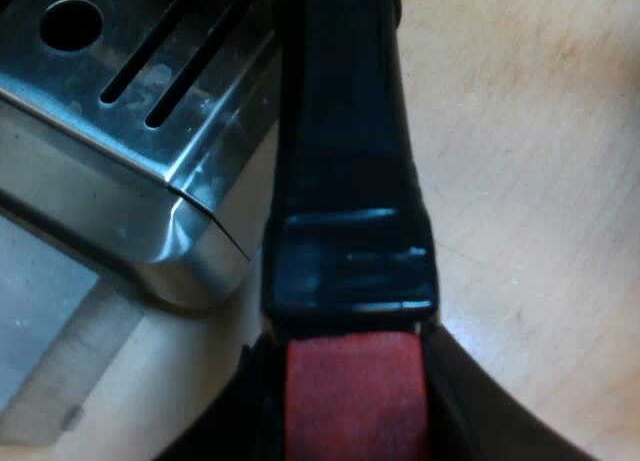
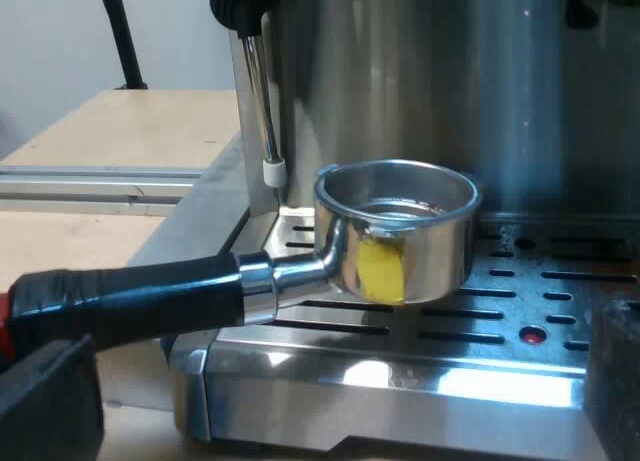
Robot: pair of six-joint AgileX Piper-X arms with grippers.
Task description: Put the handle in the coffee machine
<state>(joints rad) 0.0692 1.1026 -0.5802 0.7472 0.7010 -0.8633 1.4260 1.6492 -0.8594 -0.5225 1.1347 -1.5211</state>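
The holder [image 2: 400, 231] in the left gripper [image 1: 352, 381], at the espresso machine [image 2: 420, 71].
The left fingers [image 1: 490, 406] pinch the red end [image 1: 355, 401] of the dark handle [image 1: 345, 131], which runs out ahead of them beside the drip tray [image 1: 120, 91], over the worktop [image 1: 540, 181]. The right gripper [image 2: 330, 391] has its right fingers [image 2: 50, 406] spread and empty; the holder's basket hangs ahead of them, between the two, over the tray.
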